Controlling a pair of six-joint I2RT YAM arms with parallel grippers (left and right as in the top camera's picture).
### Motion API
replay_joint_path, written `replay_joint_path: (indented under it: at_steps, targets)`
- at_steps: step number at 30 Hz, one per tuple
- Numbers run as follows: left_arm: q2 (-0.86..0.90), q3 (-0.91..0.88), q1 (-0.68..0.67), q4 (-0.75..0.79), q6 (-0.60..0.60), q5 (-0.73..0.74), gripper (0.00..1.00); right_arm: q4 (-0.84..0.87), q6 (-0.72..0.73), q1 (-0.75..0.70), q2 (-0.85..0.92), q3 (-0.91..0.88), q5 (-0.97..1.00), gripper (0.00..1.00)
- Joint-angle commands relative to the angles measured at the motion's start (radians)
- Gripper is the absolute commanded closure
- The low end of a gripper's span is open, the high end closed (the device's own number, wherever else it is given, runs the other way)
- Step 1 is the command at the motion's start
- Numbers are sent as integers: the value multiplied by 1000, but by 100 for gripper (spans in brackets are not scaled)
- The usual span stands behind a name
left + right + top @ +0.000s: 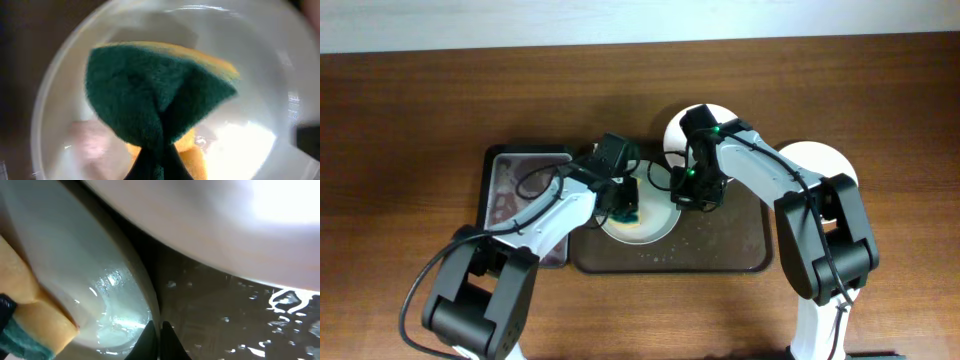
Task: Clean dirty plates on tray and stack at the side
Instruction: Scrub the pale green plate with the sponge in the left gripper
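Observation:
A pale plate lies on the dark brown tray. My left gripper is shut on a green and yellow sponge and presses it onto the plate. My right gripper is shut on the plate's right rim, one finger on each side of it. The sponge's yellow edge shows at the left of the right wrist view. A second white plate lies at the tray's back edge, partly hidden by the right arm. A third white plate lies on the table to the right.
A smaller black tray with a mottled inside sits left of the brown tray, under my left arm. The brown tray's floor is wet with droplets. The wooden table runs all around.

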Motion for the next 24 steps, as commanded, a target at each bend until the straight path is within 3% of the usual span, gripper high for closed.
replay_joint_path:
  at_steps: [1, 5, 11, 17, 24]
  targets:
    - [-18, -16, -29, 48, 58, 271, 100, 0, -4, -4, -6, -5, 8, 96]
    - [-11, -16, -86, 77, 26, 212, 100, 0, -4, -4, -6, -5, 8, 96]
    - [17, -16, -79, 126, 5, -111, 100, 0, -4, -4, -6, -5, -4, 96]
    - [37, -16, 8, 72, 8, -106, 100, -4, -4, -4, -6, -5, -3, 96]
    - [37, -16, 13, -308, 36, 33, 100, -4, -4, -4, -6, -5, -3, 96]
